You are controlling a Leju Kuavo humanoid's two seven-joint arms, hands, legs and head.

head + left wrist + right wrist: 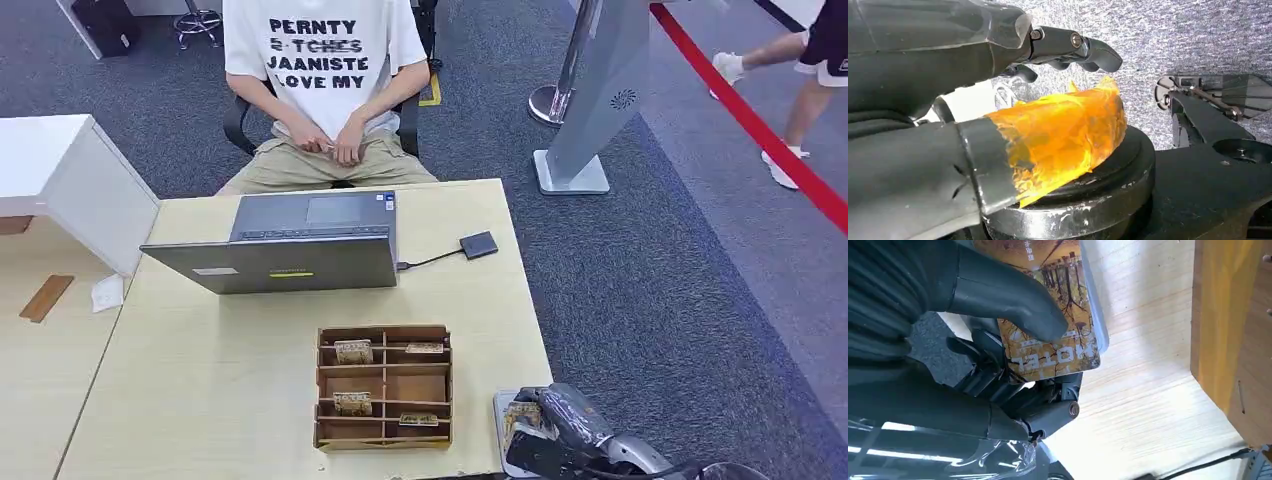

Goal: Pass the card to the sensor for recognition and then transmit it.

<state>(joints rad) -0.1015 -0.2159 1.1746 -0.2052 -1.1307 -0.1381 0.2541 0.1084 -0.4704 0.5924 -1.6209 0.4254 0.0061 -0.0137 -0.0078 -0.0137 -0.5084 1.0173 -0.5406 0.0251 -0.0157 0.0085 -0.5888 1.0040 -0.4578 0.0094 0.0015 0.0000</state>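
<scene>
Office corner, grey carpet underfoot.
Pale wooden table (230,380) in front, white cabinet (60,175) at left, black office chair (240,125) beyond with seated person (320,80), grey slanted kiosk stand (590,110) at right, red barrier belt (750,120) alongside.

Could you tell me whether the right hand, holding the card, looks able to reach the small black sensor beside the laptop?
Probably yes: the right hand grips the card at the table's near right corner, and bare tabletop lies between it and the sensor.

We see the card (1055,335), brown and gold with a tree scene and "MOTEL" lettering, pinched flat between thumb and fingers (1013,305).
</scene>
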